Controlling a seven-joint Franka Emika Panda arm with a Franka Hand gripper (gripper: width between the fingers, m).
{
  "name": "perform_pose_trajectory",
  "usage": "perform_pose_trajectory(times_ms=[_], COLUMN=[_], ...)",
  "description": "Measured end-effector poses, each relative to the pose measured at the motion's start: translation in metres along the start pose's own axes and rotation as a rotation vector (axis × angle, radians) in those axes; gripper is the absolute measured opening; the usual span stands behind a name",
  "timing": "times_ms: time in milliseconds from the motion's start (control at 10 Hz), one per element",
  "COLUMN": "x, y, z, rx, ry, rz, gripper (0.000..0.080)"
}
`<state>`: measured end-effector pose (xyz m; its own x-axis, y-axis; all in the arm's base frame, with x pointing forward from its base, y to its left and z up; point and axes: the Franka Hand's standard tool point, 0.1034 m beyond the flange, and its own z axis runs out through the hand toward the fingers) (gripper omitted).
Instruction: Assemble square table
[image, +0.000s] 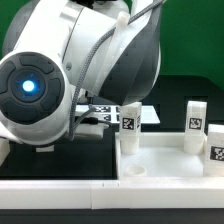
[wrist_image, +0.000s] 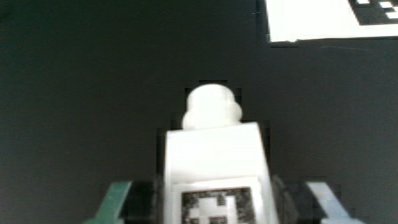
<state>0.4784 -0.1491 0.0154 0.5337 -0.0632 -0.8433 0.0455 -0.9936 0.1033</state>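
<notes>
In the wrist view a short white leg (wrist_image: 214, 150) lies on the black table, its rounded stud end pointing away from me and a black-and-white tag on its top face. My gripper (wrist_image: 219, 206) straddles it. A finger (wrist_image: 121, 202) stands on either side, each closed on the leg, so the gripper is gripping it. In the exterior view the white square table top (image: 165, 165) sits at the lower right with three tagged legs upright on it (image: 129, 116) (image: 195, 115) (image: 217, 150). The arm (image: 70, 70) hides the gripper there.
A corner of the marker board (wrist_image: 338, 20) lies on the table beyond the leg and also shows behind the table top as the marker board (image: 148, 114). A long white bar (image: 60, 190) runs along the front edge in the exterior view.
</notes>
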Motion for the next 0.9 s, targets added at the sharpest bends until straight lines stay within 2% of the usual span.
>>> perform_pose_trajectory(times_ms=[100,200,300,400,500,700,900], x=[-0.001,-0.012,-0.029,-0.042,-0.043,-0.035,-0.037], y=[0.0,-0.002,-0.002,0.003,0.01,0.01,0.009], z=[-0.003,-0.018,-0.039,-0.057,-0.069,-0.068,-0.073], rx=[0.001,0.007,0.024,0.041,0.037,0.026,0.02], ry=[0.005,0.015,0.04,0.075,0.161,0.294,0.4], rz=[0.0,-0.005,-0.007,-0.001,0.003,-0.004,-0.006], gripper=[0.0279,0.0279,0.0279,0.0279,0.0279,0.0281,0.0281])
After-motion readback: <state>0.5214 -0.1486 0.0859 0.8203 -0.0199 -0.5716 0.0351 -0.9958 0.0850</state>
